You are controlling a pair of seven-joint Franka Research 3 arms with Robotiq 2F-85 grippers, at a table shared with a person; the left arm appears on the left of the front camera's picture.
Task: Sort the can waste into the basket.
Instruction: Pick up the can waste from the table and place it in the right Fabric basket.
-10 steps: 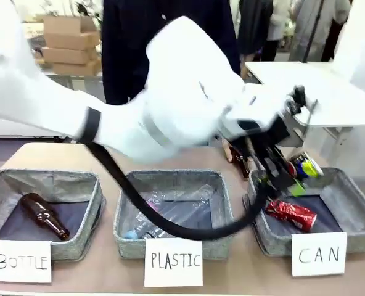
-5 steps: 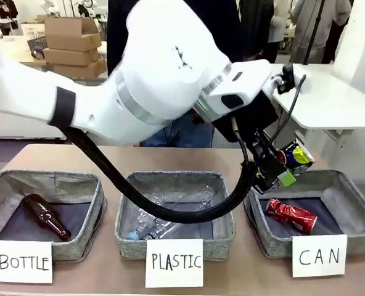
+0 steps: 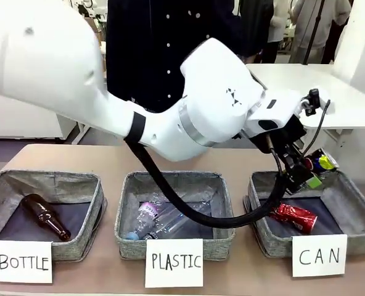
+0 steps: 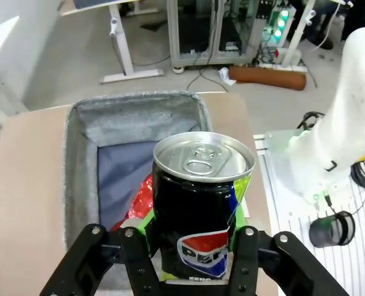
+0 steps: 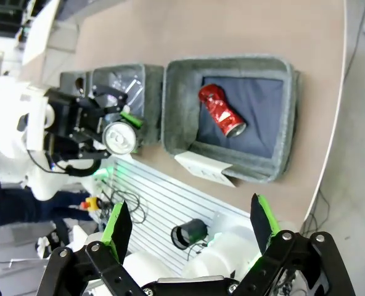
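CAN basket (image 3: 355,203) at lower right holding red can (image 3: 293,216), black can (image 4: 201,203) between left gripper (image 3: 306,176) pads above it, grip uncertain, right gripper (image 5: 188,231) jaws apart, empty

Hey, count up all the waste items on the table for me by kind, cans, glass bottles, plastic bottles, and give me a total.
Metal drink cans: 2, a red can lying in the grey woven "CAN" basket and a black can with silver ends between the left pincer's fingers.
Brown glass bottles: 1.
Clear plastic bottles: 2.
Total: 5.
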